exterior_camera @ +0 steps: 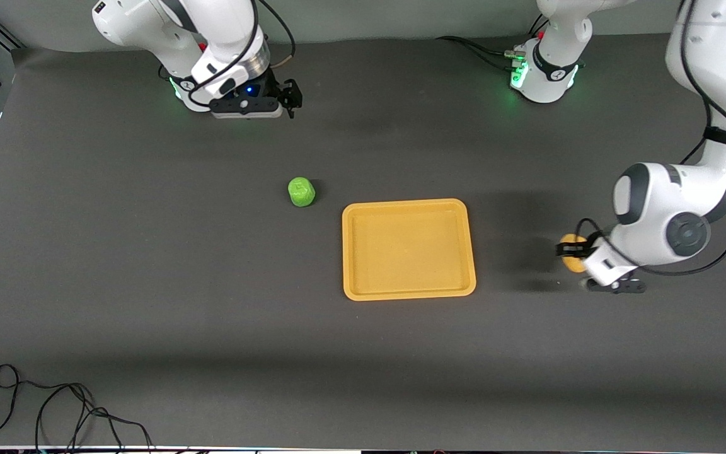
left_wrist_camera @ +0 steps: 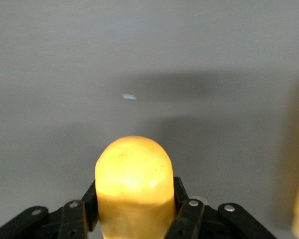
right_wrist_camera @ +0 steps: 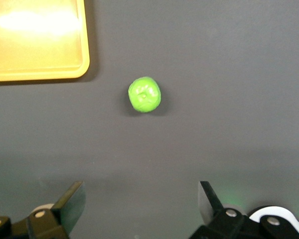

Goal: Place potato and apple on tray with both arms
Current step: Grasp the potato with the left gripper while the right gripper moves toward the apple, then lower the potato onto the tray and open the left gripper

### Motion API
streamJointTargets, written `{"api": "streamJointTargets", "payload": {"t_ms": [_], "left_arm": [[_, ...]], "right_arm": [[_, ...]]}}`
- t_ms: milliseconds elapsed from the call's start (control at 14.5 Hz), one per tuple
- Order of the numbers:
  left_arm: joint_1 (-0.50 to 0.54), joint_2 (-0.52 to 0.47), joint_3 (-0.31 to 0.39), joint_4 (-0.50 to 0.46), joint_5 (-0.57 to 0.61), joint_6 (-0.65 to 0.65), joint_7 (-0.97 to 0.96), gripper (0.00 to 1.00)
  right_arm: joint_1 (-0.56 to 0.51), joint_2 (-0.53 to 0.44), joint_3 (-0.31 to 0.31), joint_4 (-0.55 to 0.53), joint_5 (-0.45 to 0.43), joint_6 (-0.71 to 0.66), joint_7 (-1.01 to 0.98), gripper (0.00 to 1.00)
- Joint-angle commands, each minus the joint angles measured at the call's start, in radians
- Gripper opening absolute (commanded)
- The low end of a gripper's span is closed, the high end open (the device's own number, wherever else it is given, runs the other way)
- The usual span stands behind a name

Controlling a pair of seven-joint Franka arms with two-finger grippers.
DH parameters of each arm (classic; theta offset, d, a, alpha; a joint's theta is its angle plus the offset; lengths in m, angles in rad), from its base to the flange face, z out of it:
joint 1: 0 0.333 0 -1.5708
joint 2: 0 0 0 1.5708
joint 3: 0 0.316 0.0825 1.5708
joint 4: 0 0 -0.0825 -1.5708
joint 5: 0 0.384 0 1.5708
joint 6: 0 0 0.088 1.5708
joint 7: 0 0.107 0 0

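Bench (exterior_camera: 149, 302): dark grey, matte, wide; a loose black cable (exterior_camera: 54, 410) lies at its edge nearest the front camera, toward the right arm's end.
Tray (exterior_camera: 408, 294): yellow-orange, flat on the bench near the middle, nothing inside it; its corner (right_wrist_camera: 50, 74) shows in the right wrist view.
Open room: bare bench lies on every side of the tray, with a wide strip between it and the edge nearest the front camera.
Left tool (exterior_camera: 572, 251): low over the bench toward the left arm's end, well apart from the tray, fingers (left_wrist_camera: 187, 219) closed against the potato.
Right tool (exterior_camera: 287, 98): near its own base, fingers (right_wrist_camera: 70, 201) spread wide, holding nothing; this arm is moving.
Apple (exterior_camera: 302, 192): green, on the bench just beside the tray's corner, toward the right arm's end, apart from the rim; also seen at (right_wrist_camera: 144, 94).
Potato (exterior_camera: 568, 250): yellow-orange, gripped by the left tool (left_wrist_camera: 133, 186).
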Motion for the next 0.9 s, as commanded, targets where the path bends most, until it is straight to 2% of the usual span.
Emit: {"api": "streamJointTargets", "payload": {"t_ms": [0,138,345,690,759,828], "left_arm": [[-0.134,0.007,0.012,0.072,-0.052,-0.065,-0.127,0.15],[-0.225,0.027,0.014,0.060,-0.103,0.028,-0.167,0.14],[-0.312,0.107,0.014,0.065,-0.087,0.131,-0.284,0.15],[-0.371,0.171,0.014,0.066,-0.080,0.173,-0.292,0.20],[-0.375,0.180,0.014,0.068,-0.080,0.177,-0.298,0.24],[-0.379,0.185,0.014,0.068,-0.078,0.179,-0.298,0.39]], "right_arm": [[0.016,-0.026,-0.008,-0.074,-0.005,0.103,0.030,1.00],[0.014,-0.003,-0.008,-0.141,-0.028,0.213,0.030,1.00],[0.005,0.069,-0.012,-0.240,-0.085,0.396,0.032,1.00],[-0.023,0.291,-0.017,-0.241,-0.087,0.629,0.047,1.00],[-0.023,0.325,-0.018,-0.238,-0.088,0.657,0.055,1.00],[-0.023,0.350,-0.018,-0.238,-0.088,0.695,0.055,1.00]]}}
